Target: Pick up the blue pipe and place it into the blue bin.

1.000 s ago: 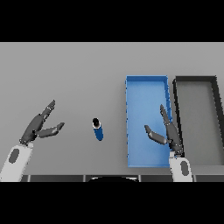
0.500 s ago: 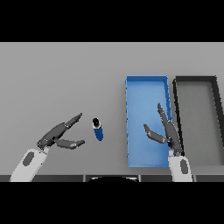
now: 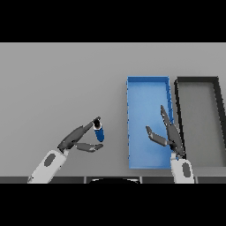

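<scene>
Since a moment ago the left hand (image 3: 76, 139) has reached the blue pipe (image 3: 99, 133) at lower centre, fingers (image 3: 90, 126) spread wide around it, not yet closed, so the grasp appears imminent.

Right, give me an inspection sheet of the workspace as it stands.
Surface: grey table, flat and plain.
Job's things: blue pipe on the table, left of the blue bin; nothing seen lying in the bin.
Clutter: black bin close beside the blue bin's right side, nothing seen lying in it.
Hands: left hand open, one fingertip at the pipe's far end, thumb below it, not closed round it; right hand open, over the blue bin's near right part.
Cables: nothing seen.
Surroundings: a strip of dark tiled floor and a black rounded thing beyond the table's near edge.
</scene>
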Available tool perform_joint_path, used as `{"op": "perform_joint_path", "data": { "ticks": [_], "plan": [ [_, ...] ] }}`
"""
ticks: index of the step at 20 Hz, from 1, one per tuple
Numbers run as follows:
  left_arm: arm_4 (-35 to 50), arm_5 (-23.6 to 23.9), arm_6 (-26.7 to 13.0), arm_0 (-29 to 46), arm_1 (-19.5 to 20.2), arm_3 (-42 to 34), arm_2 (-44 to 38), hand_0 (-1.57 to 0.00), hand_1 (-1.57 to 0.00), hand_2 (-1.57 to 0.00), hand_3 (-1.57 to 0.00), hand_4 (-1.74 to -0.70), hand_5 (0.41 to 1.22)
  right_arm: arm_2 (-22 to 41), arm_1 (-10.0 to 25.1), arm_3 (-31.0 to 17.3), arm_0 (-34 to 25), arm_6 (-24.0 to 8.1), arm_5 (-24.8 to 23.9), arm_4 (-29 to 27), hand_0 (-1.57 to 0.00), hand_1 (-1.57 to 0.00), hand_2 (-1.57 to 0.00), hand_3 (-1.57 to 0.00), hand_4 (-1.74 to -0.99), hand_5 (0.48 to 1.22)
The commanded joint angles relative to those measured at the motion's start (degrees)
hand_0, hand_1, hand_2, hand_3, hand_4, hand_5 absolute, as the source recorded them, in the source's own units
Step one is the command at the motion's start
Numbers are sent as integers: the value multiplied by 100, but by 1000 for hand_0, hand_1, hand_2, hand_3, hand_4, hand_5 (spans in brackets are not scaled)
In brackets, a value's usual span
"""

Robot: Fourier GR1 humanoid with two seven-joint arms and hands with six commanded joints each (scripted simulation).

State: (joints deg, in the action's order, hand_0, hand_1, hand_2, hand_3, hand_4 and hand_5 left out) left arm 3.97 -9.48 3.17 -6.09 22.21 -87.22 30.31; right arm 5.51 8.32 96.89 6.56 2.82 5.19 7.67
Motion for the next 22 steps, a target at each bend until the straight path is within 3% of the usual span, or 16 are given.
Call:
{"op": "perform_joint_path", "data": {
  "ticks": [1, 6, 9, 11, 12, 13, 14, 16, 19, 22],
  "plan": [
    [-21, 30, 94, -22, -116, 99, 21, 1, 1, 1, 1, -1223, 502, -22, 28, 28, 33, 37, 24, -34, 1, 1, 1, 1, -1318, 654],
    [-318, 155, 209, -398, -513, 673, 131, 1, 1, 1, 1, -1162, 490, -27, 60, 69, 50, 4, 26, -16, 1, 1, 1, 1, -1326, 665],
    [-155, 41, 246, -504, -769, 873, 128, 1, 1, 1, 1, -1190, 512, -67, 88, 79, 87, -27, 25, -39, 1, 1, 1, 1, -1319, 664],
    [36, -39, 289, -570, -913, 1002, 47, 1, 1, -79, -69, -1240, 566, -80, 76, 23, 60, -39, 32, -59, 1, 1, 1, 1, -1322, 664],
    [62, -42, 346, -544, -953, 981, 57, -3, -89, -208, -197, -1275, 607, -67, 50, 10, 27, -39, 1, -32, 1, 1, 1, 1, -1320, 664],
    [162, -54, 249, -574, -1029, 1045, 9, -93, -246, -390, -472, -1306, 730, -67, 68, 37, 88, 49, 38, -54, 1, 1, 1, 1, -1319, 663],
    [231, -35, 285, -524, -1154, 1069, 12, -340, -501, -626, -692, -1389, 828, -45, 40, 74, 79, 59, 31, -55, 1, 1, 1, 1, -1322, 666],
    [286, -138, 472, -507, -1189, 1121, -22, -783, -886, -966, -979, -1509, 969, -92, 101, 29, -16, -65, 14, -39, 1, 1, 1, 1, -1313, 665],
    [183, -59, 476, -425, -1198, 1001, 102, -1168, -1220, -1261, -1250, -1617, 1092, -54, 96, 53, 48, -23, 30, -13, 1, 1, 1, 1, -1307, 666],
    [129, 57, 445, -517, -1255, 983, 129, -1364, -1391, -1412, -1381, -1670, 1155, -42, 79, -17, -32, -89, -22, 66, 1, 1, 1, 1, -1288, 664]
  ]
}}
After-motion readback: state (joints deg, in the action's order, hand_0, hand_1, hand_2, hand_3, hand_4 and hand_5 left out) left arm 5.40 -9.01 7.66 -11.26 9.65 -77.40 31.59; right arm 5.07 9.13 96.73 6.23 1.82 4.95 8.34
